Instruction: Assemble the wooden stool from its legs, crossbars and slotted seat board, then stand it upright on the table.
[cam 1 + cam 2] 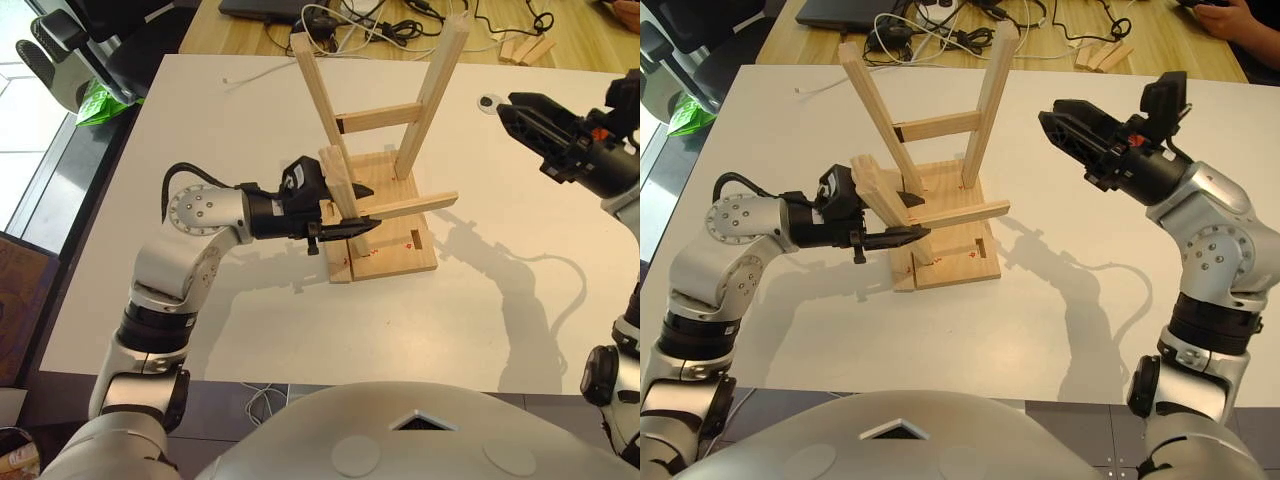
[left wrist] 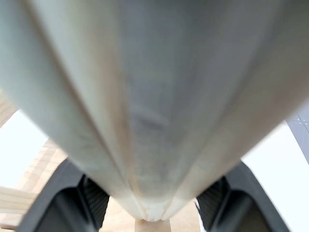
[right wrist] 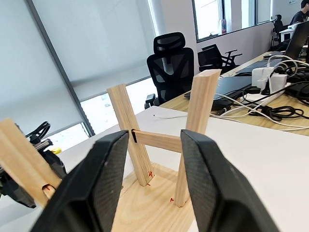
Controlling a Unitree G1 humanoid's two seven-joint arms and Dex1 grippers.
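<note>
The slotted seat board [image 1: 395,262] lies flat on the white table [image 1: 200,140]. Two legs [image 1: 318,90] joined by a crossbar [image 1: 378,119] stand in its far slots, leaning a little. My left gripper [image 1: 355,222] is shut on a second leg [image 1: 338,180] at the board's near left edge. That leg's crossbar [image 1: 415,207] sticks out to the right, above the board. In the left wrist view the held wood [image 2: 149,111] sits between the dark fingers [image 2: 91,203]. My right gripper [image 1: 1055,130] hangs open in the air to the right of the standing legs, which its fingers [image 3: 113,174] frame.
Behind the table a wooden desk carries a laptop [image 1: 262,8], tangled cables [image 1: 370,20] and loose wooden pieces [image 1: 525,50]. A small round white object [image 1: 488,102] lies on the table at the far right. An office chair [image 1: 60,45] stands at the far left.
</note>
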